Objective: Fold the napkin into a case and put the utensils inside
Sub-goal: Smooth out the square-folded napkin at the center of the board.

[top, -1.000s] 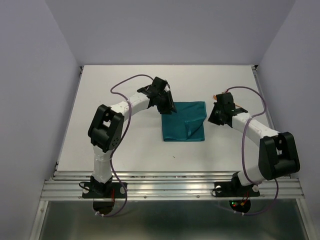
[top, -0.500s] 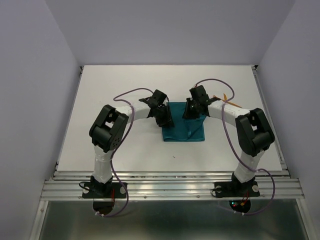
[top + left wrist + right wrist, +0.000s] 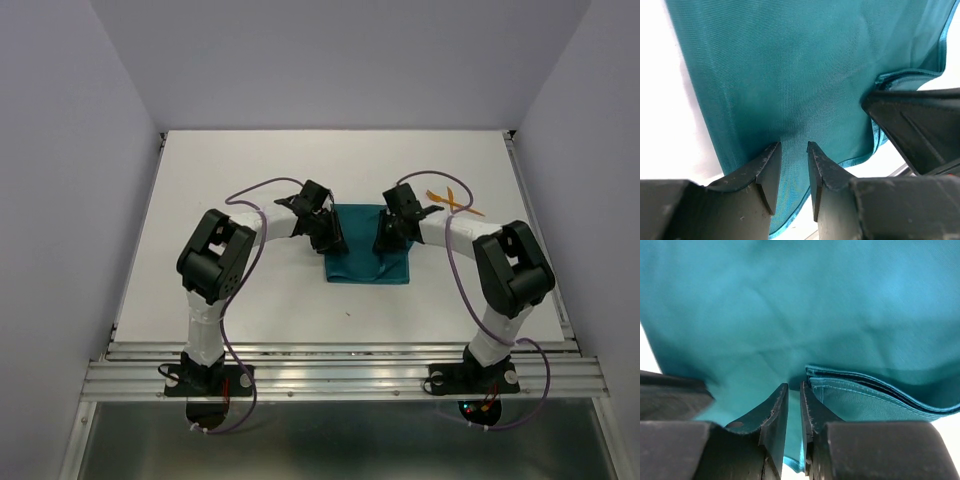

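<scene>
Swung inward, the right hand (image 3: 794, 386) sat on the napkin (image 3: 365, 262), nearly closed, grip unclear; the left hand (image 3: 793, 146), parted, pressed cloth beside it. Limp, thin fabric — likely best pinched at an edge. Utensils (image 3: 450, 198) lay beyond the right hand.

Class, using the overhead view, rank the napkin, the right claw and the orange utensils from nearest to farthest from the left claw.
1. napkin: directly beneath the left claw, at the cloth's left edge.
2. right claw: over the napkin's right side.
3. utensils: far right, off the cloth.
</scene>
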Available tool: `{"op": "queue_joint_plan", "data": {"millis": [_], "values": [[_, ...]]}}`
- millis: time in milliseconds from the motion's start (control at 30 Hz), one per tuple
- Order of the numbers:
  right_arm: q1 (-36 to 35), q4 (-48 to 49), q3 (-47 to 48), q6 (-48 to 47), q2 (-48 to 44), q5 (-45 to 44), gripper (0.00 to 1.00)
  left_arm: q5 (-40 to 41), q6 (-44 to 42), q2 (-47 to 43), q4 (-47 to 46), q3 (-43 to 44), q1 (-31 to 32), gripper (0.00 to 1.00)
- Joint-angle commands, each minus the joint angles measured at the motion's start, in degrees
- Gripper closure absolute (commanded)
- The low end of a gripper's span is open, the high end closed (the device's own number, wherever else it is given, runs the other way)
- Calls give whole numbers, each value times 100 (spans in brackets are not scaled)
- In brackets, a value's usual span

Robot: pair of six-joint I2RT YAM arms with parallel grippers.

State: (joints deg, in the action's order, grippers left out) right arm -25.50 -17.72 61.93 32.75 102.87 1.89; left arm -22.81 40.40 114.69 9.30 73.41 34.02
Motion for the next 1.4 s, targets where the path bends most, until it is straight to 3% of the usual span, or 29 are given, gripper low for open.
{"op": "queue_joint_plan", "data": {"millis": [0, 300, 533, 667, 933, 1100, 1367], "values": [[10, -416, -330, -67, -503, -548, 78, 163, -50, 132, 81, -326, -71, 61], [10, -1243, -1148, 336, -1787, -848, 78, 154, 12, 53, -34, -433, -141, 61], [10, -1331, -1026, 557, -2587, -1243, 79, 391, -382, -534, 343, -266, -115, 61], [10, -1217, -788, 522, -2185, -1270, 79, 435, -814, -816, 660, -177, -36, 61], [10, -821, -691, 434, -1526, -1209, 79, 365, -911, -1317, 583, -897, 8, 63], [10, -602, -1138, 547, -1480, -1060, 79, 84, -1008, -1231, 441, -1170, 26, 67], [10, -505, -1438, 627, -1568, -997, 80, 268, -1008, -1150, 520, -1303, 26, 71]]}}
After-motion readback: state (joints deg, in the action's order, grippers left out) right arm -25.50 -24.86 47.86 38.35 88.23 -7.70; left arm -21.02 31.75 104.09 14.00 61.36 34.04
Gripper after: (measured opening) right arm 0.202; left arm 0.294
